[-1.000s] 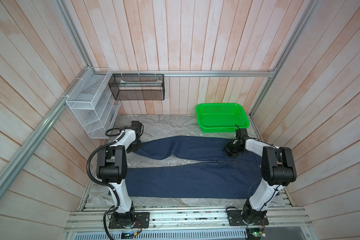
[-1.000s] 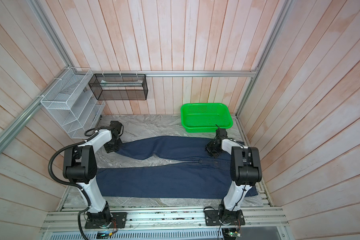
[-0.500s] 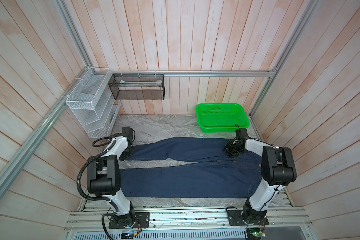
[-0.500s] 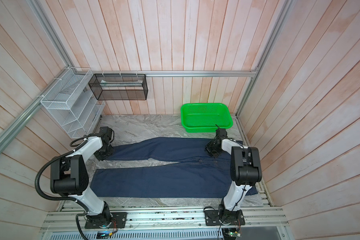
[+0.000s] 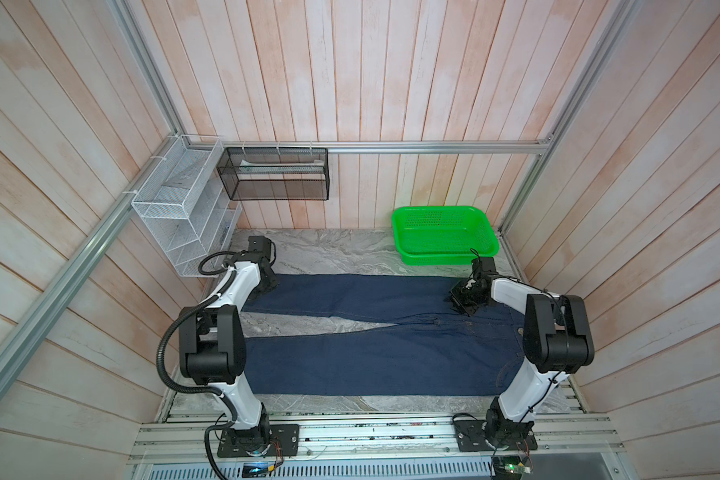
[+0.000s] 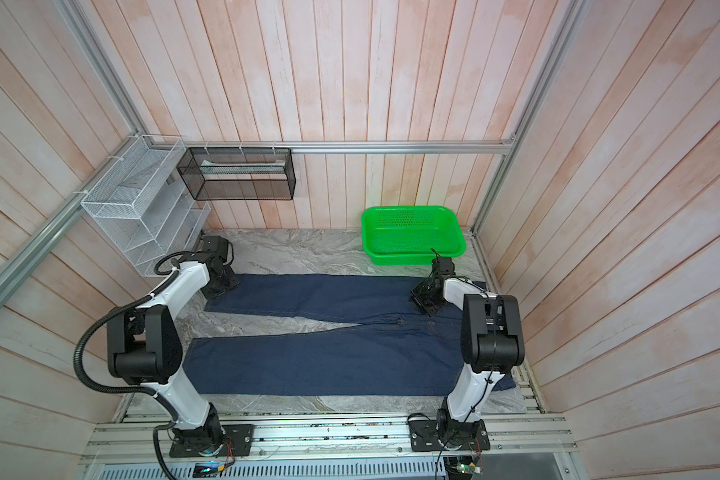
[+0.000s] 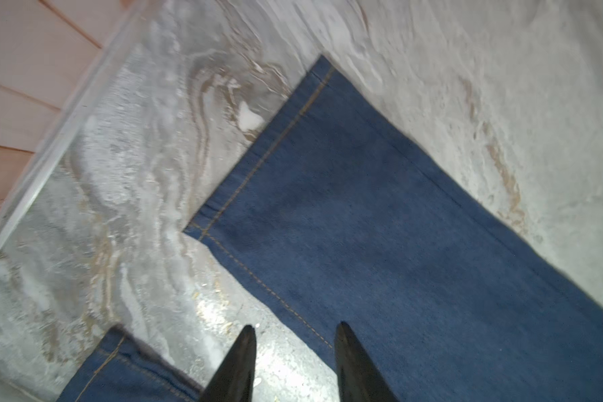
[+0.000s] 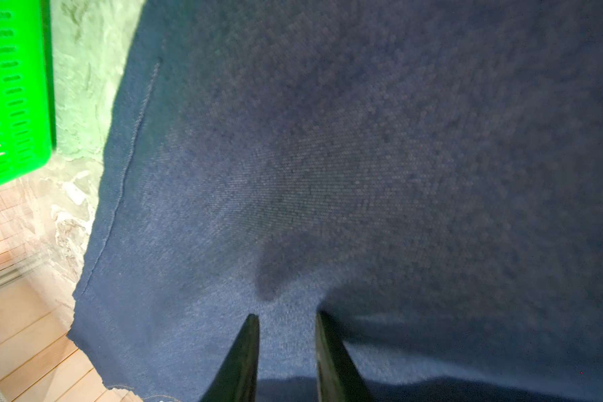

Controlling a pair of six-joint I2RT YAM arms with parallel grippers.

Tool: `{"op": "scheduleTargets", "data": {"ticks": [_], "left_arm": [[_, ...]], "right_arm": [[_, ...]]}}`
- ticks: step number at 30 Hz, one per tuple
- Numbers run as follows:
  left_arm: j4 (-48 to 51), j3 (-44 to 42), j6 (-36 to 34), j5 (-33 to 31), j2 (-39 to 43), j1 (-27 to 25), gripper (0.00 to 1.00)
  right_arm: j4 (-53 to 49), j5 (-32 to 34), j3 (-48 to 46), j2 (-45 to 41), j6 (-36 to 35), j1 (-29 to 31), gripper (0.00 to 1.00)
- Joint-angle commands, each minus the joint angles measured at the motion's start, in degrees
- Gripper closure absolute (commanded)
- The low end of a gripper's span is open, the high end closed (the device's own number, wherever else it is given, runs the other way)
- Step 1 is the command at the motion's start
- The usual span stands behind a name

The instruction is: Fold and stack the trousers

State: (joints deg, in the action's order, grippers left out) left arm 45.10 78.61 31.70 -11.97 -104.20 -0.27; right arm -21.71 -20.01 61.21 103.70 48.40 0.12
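Across the marbled worktop point(image 5: 341, 249) the trousers point(image 5: 371, 361) lie flat, long axis running side to side, waist at the right, hems at the left, legs splayed in a narrow V. Now the left pincer point(image 7: 295, 330) hovers released over the far leg's inner edge by its hem, nothing between the tips. The right pincer point(image 8: 288, 316) hangs released too, above that same leg's upper end, near the green basket point(image 5: 445, 258). So the far leg lies directly beneath both (left arm nearer the hems, right nearer the waist), and I'd guess it wants carrying toward the near leg. Both top views hide the fingertips; the wrist views show them parted and empty.
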Motion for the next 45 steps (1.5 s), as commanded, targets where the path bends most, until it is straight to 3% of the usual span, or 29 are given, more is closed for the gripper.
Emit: {"op": "scheduleTargets", "data": {"ticks": [1, 5, 13, 23, 40, 45], "left_arm": [[-1.9, 2.2, -3.1, 6.1, -5.1, -4.6, 0.6], [-1.6, 2.3, -2.3, 6.4, -9.2, -5.9, 0.6], [-0.5, 0.8, -3.8, 1.6, -13.6, -0.5, 0.59], [-1.0, 7.4, -8.6, 5.5, -19.2, 1.3, 0.56], [-1.2, 13.2, -10.3, 10.9, -22.5, 1.2, 0.54], [-0.4, 15.9, -11.0, 12.5, -23.3, 1.0, 0.54]], "right_arm": [[-1.9, 1.2, 0.0, -0.5, -0.7, -0.1, 0.7], [-3.3, 2.2, 0.7, -0.8, -1.1, -0.1, 0.7], [-6.4, 7.3, 1.0, -2.3, -2.4, -0.6, 0.64], [-8.7, 16.5, 0.8, -5.0, -3.3, -5.2, 0.61], [-0.7, 14.2, 8.3, 9.0, -1.6, -13.9, 0.67], [0.6, 9.9, 9.6, 9.7, -2.6, -14.8, 0.66]]}}
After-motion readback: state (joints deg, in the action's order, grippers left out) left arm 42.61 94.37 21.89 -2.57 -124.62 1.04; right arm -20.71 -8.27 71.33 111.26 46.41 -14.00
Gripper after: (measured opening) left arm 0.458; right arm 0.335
